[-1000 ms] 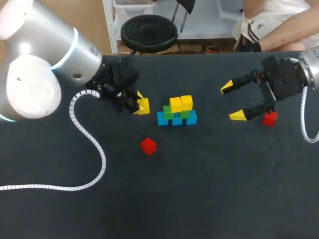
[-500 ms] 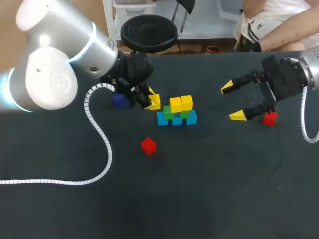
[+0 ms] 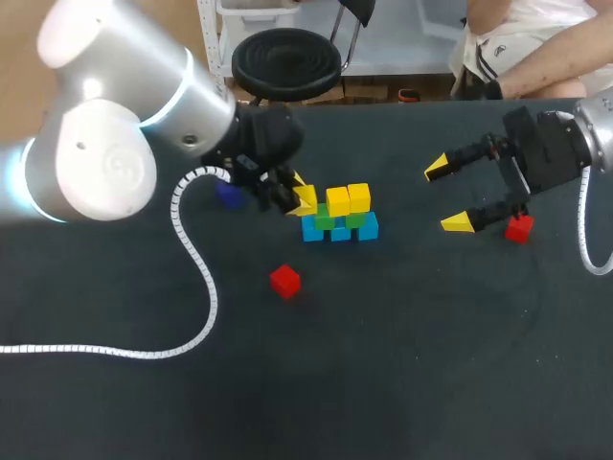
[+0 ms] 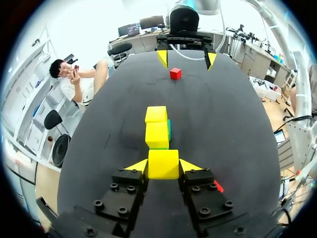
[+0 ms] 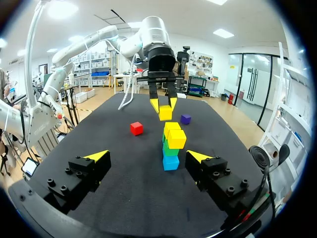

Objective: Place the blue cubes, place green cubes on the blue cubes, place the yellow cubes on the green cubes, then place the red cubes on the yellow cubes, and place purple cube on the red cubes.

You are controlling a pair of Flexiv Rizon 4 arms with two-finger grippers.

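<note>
1. A purple cube (image 3: 228,195) lies on the table (image 3: 402,364) to the left of the stack of cubes (image 3: 340,217) and is partly hidden by the left arm.
2. The left gripper (image 3: 303,199) is held just beside the stack's left end. It is clamped on a yellow cube (image 4: 163,164), with the fingers spread only to the cube's width and one pressed against each of two opposite sides. Whether this held cube touches the stack cannot be told.
3. A red cube (image 3: 284,280) lies alone on the table in front of the stack's left end, apart from it.
4. The stack is made up of three blue cubes (image 3: 340,232) at the bottom, two green cubes (image 3: 324,218) on them and two yellow cubes (image 3: 348,199) on top.
5. The right gripper (image 3: 450,195) is held well to the right of the stack. Its fingers are spread wide, and nothing is gripped or touched between them.
6. A second red cube (image 3: 519,228) lies on the table farther right of the stack. It is just beside the right gripper's front finger (image 3: 458,222), outside the gap between the fingers. Contact with the finger cannot be made out.
</note>
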